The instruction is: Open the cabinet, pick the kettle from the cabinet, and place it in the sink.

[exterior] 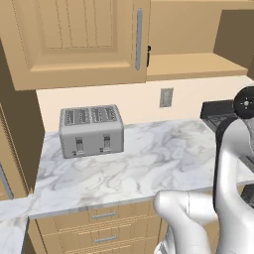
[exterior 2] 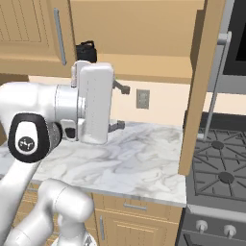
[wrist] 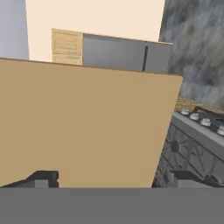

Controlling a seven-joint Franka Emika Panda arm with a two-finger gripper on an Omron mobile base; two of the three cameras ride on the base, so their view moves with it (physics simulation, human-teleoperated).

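— Black, squat round kettle sat on the open tan wood cabinet's shelf.
— Rigid, probably light; its arched handle suited gripping. The jaws gaped wide, holding nothing.

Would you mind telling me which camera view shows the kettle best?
The right base view: the kettle sits on the shelf of the open cabinet, its black body and handle visible above the arm. In the left base view just a dark sliver peeks past the closed door's edge.
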